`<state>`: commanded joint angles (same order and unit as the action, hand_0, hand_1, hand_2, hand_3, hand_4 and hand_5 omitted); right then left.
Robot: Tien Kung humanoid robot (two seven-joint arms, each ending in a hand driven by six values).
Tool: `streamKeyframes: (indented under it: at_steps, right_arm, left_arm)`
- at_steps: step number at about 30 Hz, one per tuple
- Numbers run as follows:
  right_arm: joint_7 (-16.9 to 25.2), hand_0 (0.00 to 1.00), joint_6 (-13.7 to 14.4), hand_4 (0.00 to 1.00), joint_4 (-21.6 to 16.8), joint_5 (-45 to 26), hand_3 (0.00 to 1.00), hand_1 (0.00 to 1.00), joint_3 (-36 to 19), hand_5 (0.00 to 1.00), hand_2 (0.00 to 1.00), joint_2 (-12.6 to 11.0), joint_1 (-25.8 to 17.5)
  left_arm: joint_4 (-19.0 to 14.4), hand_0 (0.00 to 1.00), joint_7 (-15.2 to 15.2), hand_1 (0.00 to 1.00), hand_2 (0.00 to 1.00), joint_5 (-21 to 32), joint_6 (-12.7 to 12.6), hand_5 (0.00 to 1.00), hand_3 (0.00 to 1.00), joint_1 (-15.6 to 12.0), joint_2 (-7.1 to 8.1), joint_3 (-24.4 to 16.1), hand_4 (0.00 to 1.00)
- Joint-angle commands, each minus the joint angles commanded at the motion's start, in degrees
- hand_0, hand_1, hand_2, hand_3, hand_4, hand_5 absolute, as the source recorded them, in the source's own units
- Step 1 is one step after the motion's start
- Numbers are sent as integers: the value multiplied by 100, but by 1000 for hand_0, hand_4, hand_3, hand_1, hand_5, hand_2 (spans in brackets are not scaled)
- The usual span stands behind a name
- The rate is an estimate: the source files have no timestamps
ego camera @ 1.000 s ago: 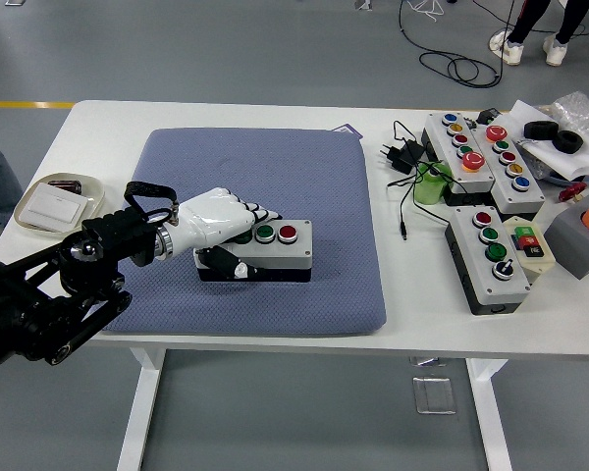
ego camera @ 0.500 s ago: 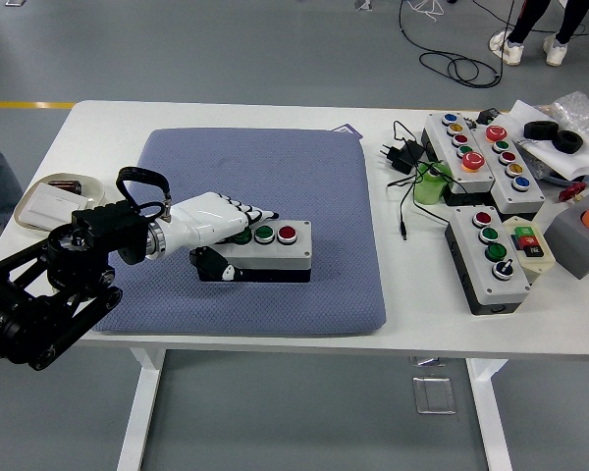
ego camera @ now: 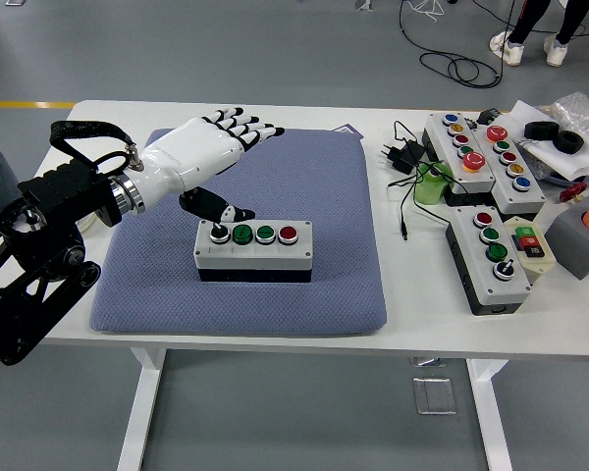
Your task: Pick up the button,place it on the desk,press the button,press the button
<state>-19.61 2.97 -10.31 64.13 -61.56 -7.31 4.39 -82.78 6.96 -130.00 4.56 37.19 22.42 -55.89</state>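
A grey button box (ego camera: pixel 254 249) with a black knob, two green buttons and a red button lies on the blue-grey mat (ego camera: pixel 304 186) in the head view. My left hand (ego camera: pixel 222 157), white with black fingertips, hovers above and behind the box's left end. Its fingers (ego camera: pixel 245 125) are spread and hold nothing. Its thumb (ego camera: pixel 226 210) points right, just behind the black knob. The right arm is out of view.
Three more button boxes (ego camera: pixel 488 257) stand at the right with a black adapter and cables (ego camera: pixel 404 157). A white tray (ego camera: pixel 41 201) sits at the left edge. A grey block, orange object and clutter (ego camera: pixel 576 228) fill the far right.
My left hand has let go of the button box, lifted up and back to the left, and opened its fingers. The box stays on the mat.
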Motion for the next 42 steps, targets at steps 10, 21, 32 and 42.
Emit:
streamKeyframes:
  at_steps: [10, 21, 32, 42]
  right_arm:
    - [1, 710, 5, 427, 0, 25, 624, 700, -29, 262, 772, -2, -24]
    - [-6, 709, 5, 427, 0, 36, 624, 699, -28, 265, 772, -1, -26]
    - [-9, 709, 7, 426, 0, 66, 623, 699, -54, 264, 772, 6, -13]
    - [-6, 708, 9, 426, 0, 45, 623, 698, -34, 262, 770, 5, -2]
  left_arm:
    - [-503, 44, -646, 2, 26, 0, 539, 197, 874, -92, 121, 174, 562]
    - [-526, 38, -1031, 2, 2, 0, 1625, 2, 875, -64, 159, 471, 300]
    - [-536, 42, -991, 2, 2, 30, 1907, 2, 872, -33, 181, 666, 309]
    - [-453, 46, -948, 2, 2, 0, 2005, 2, 857, 40, 150, 899, 313]
